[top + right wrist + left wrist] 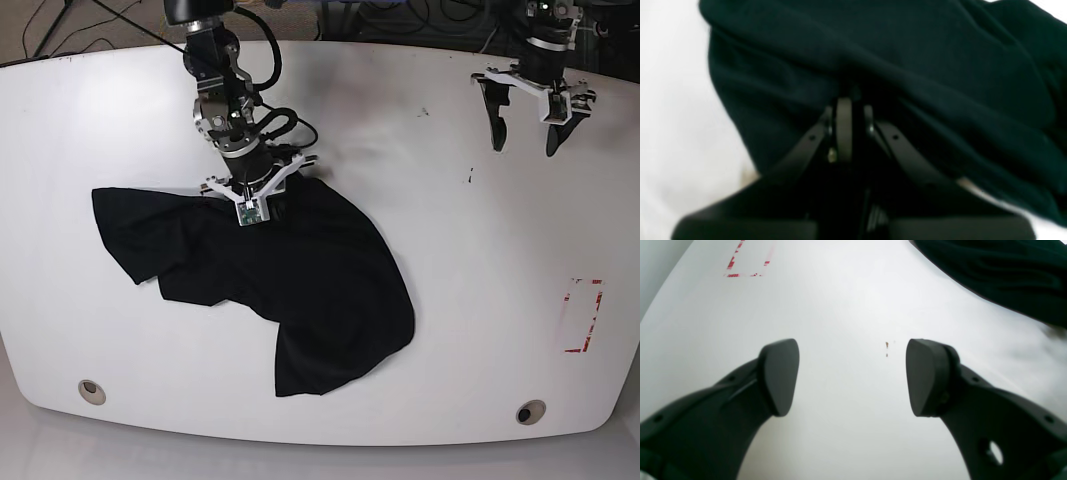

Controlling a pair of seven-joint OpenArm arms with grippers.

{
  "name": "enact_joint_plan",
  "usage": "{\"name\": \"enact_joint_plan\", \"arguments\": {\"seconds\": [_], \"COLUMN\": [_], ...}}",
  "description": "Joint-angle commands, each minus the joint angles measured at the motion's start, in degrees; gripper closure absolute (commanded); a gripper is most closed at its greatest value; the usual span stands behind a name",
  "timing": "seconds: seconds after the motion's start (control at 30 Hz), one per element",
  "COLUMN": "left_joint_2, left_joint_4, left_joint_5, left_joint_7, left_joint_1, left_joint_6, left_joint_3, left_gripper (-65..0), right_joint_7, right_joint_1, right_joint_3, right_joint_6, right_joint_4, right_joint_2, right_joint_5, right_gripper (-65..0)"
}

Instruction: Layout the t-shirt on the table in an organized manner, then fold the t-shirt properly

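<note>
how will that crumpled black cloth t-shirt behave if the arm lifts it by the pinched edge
Probably floppy: the black cloth t-shirt lies in soft folds on the smooth white table, so it should drape and hang. The right gripper, shut on one fold, would likely trail the rest across the table. The left gripper is open and gives no help.

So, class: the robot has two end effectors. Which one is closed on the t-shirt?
The right end effector, at the base view's left, pinches the black t-shirt. The left end effector hangs open above the bare table, holding nothing.

T-shirt (300, 280) lay crumpled on tabletop (450, 250) left of centre; red-marked rectangle (583, 316) sat well apart, far right.
</note>
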Motion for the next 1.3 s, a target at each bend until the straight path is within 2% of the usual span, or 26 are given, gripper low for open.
{"name": "enact_joint_plan", "arguments": {"seconds": [0.0, 0.2, 0.47, 0.77, 0.97, 1.27], "left_joint_2": [-0.3, -0.2, -0.2, -0.2, -0.2, -0.2], "left_joint_4": [0.9, 0.8, 0.4, 0.4, 0.4, -0.9], "left_joint_5": [-0.1, -0.1, 0.0, 0.0, 0.0, 0.0], "left_joint_7": [0.8, 5.2, 6.3, 6.4, 8.9, 9.2], "left_joint_1": [-0.8, -4.0, -8.4, -11.6, -13.1, -15.3], "left_joint_6": [0.1, 0.1, 0.1, 0.1, 0.1, 0.1], "left_joint_3": [-0.3, -0.3, 1.4, 4.0, 4.9, 6.8], "left_gripper": [-47.1, -47.1, -47.1, -47.4, -47.6, -47.8], "right_joint_7": [1.7, 1.6, 1.6, 1.5, 1.5, 1.5], "right_joint_1": [-0.8, -3.7, -2.2, 6.2, 13.2, 24.2], "right_joint_3": [0.0, 0.0, 0.0, -0.1, -0.3, -0.3], "right_joint_6": [0.1, 0.1, 0.0, 0.0, 0.0, 0.3], "right_joint_4": [4.9, 13.2, 20.9, 23.5, 23.4, 23.4], "right_joint_2": [-0.1, 0.6, 1.1, 2.0, 4.4, 5.5], "right_joint_5": [0.1, 0.1, 0.1, 0.1, 0.7, 0.7], "right_gripper": [0.0, 0.0, 0.0, 0.0, 0.0, 0.0]}}
